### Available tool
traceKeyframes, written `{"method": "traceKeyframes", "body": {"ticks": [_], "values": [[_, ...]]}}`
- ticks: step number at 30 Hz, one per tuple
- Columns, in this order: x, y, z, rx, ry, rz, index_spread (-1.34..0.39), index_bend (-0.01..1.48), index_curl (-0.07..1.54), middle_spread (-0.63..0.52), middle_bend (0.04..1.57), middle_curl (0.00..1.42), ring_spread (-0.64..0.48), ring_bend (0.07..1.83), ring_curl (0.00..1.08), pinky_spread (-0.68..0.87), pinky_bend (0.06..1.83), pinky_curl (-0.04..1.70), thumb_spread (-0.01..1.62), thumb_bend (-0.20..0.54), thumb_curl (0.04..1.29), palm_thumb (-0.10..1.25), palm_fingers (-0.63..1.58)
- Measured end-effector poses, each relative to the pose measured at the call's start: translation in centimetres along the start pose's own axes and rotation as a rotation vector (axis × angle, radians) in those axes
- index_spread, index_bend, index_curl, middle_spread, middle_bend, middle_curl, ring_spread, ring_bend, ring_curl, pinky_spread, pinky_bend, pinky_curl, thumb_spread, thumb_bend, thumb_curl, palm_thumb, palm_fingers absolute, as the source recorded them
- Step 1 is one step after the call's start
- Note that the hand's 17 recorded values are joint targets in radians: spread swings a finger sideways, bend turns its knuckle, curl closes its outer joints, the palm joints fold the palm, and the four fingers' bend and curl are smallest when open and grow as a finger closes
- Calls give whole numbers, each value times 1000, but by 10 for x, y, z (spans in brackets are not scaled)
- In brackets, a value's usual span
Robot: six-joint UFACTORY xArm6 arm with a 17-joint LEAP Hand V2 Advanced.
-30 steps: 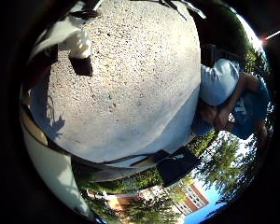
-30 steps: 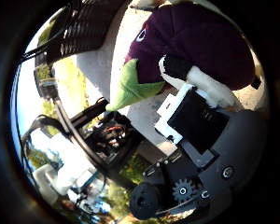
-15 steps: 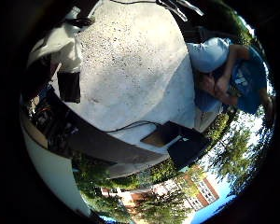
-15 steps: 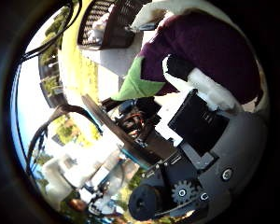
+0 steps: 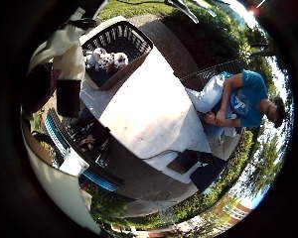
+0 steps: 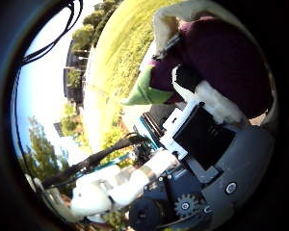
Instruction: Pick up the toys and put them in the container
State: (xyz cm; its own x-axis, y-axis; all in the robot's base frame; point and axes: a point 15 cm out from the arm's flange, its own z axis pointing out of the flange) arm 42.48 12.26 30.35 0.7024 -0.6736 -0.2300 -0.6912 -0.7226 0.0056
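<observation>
My right hand is curled round a purple eggplant plush toy with a green leafy top. A white finger lies across the toy, which is close against the palm. In the little finger side palm view, a black mesh basket holding several light-coloured toys stands at one end of a grey table, well below the hand. A white and black finger shows at that view's edge.
A dark, laptop-like object stands on the far end of the table. A blue-edged rack of equipment stands by the table's other side. A lawn and trees lie beyond.
The hand has risen high above the table with the purple toy still in it. The table now looks much smaller and the basket has come into view.
</observation>
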Motion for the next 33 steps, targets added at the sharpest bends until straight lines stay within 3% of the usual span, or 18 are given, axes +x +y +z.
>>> {"method": "traceKeyframes", "body": {"ticks": [4,9,12,14,15,18,22,26,33], "values": [[-6,-64,24,72,45,13,-1188,684,1025,-244,1346,1155,-149,1575,923,95,1694,889,1146,-28,767,941,660],[-2,-136,104,77,57,74,-1180,616,1115,-230,1346,1128,-122,1609,898,101,1640,905,1165,-25,715,915,581],[3,-155,155,19,36,88,-1131,570,1147,-188,1236,1044,-35,1521,812,153,1540,860,1167,-27,675,900,573],[8,-174,175,1,33,100,-1088,573,1152,-162,1118,983,13,1431,776,182,1444,844,1167,-28,656,892,437],[8,-181,182,-9,32,103,-1038,553,1148,-144,997,935,43,1352,758,209,1370,841,1164,-32,643,879,221],[5,-177,207,-95,3,120,-898,447,1092,-80,704,785,134,1113,654,298,1212,766,1156,-31,618,862,-189],[11,-156,220,-176,-27,139,-711,191,892,14,331,571,247,731,449,394,1055,621,1131,-30,591,851,-262],[17,-153,215,-181,-7,135,-636,105,771,50,216,500,279,632,390,433,979,567,1111,-31,577,841,-190],[31,-141,165,-157,27,153,-522,127,564,95,141,399,310,532,337,491,879,482,1091,-24,554,846,-101]]}}
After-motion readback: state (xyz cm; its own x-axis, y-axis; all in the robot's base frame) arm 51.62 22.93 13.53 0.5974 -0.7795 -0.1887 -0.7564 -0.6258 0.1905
